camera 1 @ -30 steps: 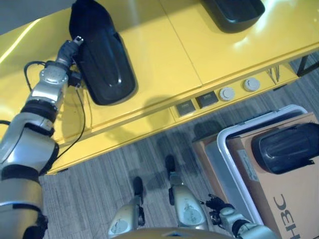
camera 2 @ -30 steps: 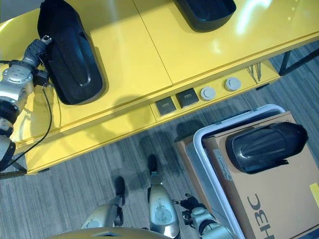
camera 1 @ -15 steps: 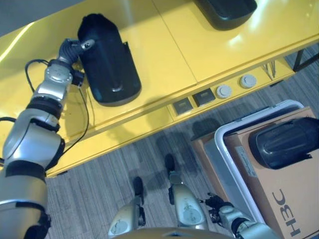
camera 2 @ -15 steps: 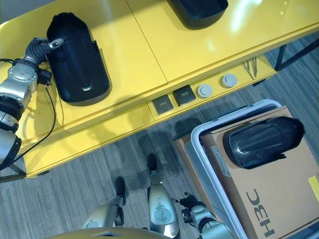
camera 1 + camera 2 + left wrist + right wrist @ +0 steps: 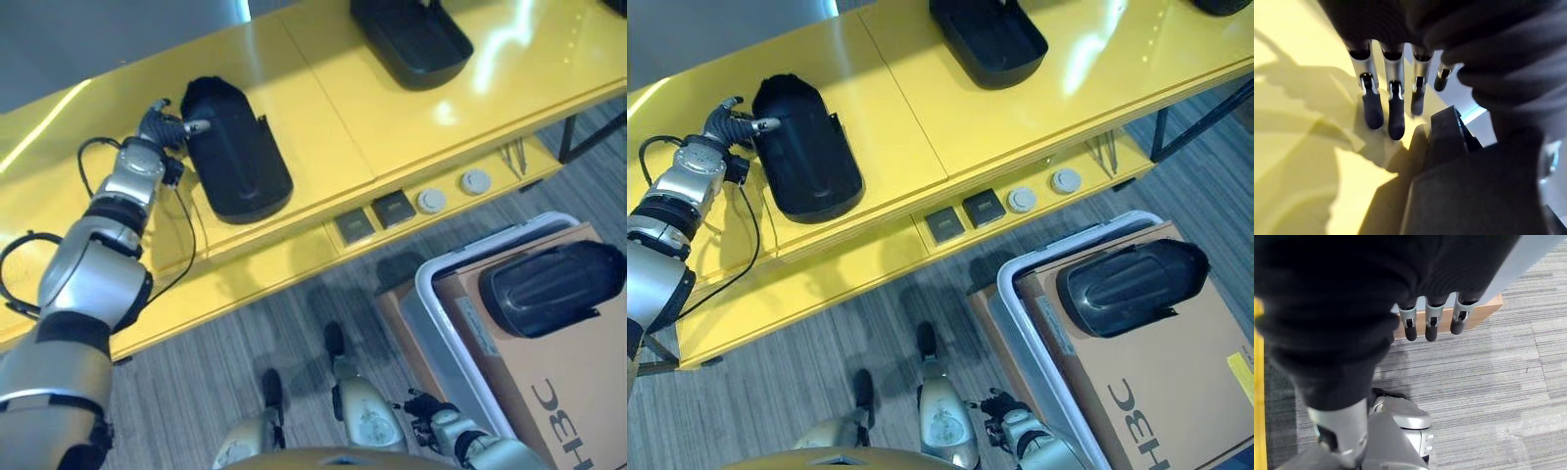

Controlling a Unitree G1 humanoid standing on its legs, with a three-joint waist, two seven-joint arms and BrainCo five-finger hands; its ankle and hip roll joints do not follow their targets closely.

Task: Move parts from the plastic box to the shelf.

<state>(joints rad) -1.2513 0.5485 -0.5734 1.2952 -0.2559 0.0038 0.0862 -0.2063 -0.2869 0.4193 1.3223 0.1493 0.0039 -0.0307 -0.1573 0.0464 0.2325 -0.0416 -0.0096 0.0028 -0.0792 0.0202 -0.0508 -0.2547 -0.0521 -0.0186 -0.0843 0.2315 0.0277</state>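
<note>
Glossy yellow shelf (image 5: 323, 117) across upper frame, left hand (image 5: 168, 125) fingers spread beside a matte black moulded part (image 5: 238, 162), right hand (image 5: 1432, 320) relaxed open, another rounded part (image 5: 1132, 284) on cardboard in white-rimmed plastic box (image 5: 1019, 328) lower right

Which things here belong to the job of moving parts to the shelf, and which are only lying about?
Job:
- black part at left hand
- second part on yellow shelf
- part over plastic box

Lying about:
- cardboard box
- right hand, idle
</note>
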